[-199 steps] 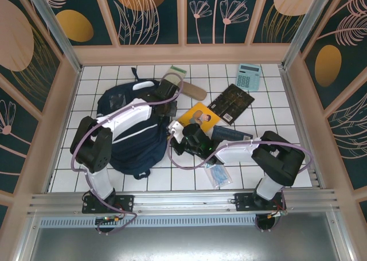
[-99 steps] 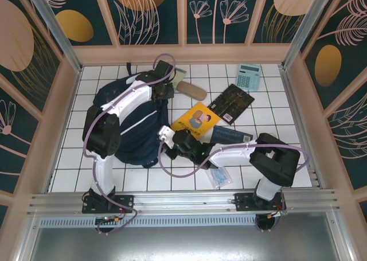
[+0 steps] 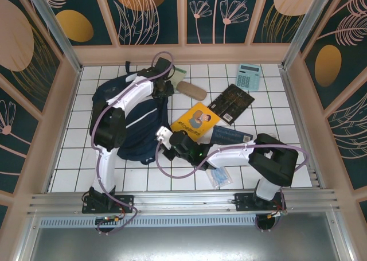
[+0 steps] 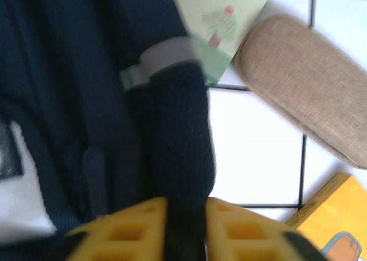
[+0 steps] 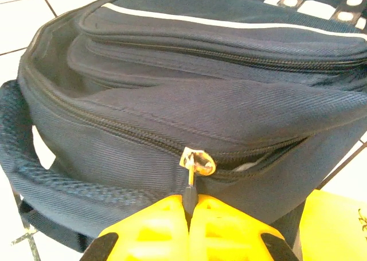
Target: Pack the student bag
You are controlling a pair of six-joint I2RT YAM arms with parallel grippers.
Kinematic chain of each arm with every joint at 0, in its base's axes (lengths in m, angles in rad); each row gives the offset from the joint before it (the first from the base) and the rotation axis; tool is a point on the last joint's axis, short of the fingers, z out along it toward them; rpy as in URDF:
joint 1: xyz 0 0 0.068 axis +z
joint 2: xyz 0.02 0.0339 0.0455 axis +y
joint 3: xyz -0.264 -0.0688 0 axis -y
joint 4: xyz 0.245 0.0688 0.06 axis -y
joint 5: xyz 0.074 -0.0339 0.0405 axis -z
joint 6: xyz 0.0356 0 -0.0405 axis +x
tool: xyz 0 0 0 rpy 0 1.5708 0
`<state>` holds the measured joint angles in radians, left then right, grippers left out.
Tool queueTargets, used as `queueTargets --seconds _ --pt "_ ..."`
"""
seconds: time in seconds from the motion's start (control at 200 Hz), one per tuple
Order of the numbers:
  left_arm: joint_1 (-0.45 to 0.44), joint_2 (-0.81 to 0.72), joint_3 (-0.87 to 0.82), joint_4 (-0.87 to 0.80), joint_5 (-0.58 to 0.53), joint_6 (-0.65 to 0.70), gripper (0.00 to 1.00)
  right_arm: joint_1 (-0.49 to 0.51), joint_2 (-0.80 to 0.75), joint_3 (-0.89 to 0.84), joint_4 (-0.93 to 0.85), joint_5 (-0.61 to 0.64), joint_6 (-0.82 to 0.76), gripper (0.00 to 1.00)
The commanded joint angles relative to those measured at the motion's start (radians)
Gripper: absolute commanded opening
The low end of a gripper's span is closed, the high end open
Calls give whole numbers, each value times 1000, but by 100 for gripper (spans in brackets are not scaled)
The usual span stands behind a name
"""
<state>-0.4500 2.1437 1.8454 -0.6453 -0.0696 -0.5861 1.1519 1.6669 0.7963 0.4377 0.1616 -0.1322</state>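
Student bag (image 3: 129,129) is laid on the white tiled table (image 3: 74,152), left of centre. At its near edge the right arm is stretched low to the left, and the right gripper (image 5: 189,209) is closed tight on the zipper pull (image 5: 195,162). At the far end the left arm is reached over the bag. The left gripper (image 4: 186,226) is narrowly parted with the padded strap (image 4: 178,135) lodged between the fingers; whether it is gripped cannot be told. Print on the yellow book (image 3: 198,119) is too small to be read.
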Motion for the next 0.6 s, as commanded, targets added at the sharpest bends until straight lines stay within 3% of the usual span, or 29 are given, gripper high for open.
queueTargets --seconds 0.0,0.135,0.325,0.596 --pt "25 -138 -95 253 14 21 37 -11 -48 -45 48 -142 2 0" --pt "25 -277 -272 298 89 75 43 -89 -96 -97 83 -227 -13 0" --pt "15 -389 -468 329 293 108 48 -152 -124 -118 80 -262 -26 0" --pt "-103 -382 -539 280 279 189 48 -153 -113 -121 95 -273 -13 0"
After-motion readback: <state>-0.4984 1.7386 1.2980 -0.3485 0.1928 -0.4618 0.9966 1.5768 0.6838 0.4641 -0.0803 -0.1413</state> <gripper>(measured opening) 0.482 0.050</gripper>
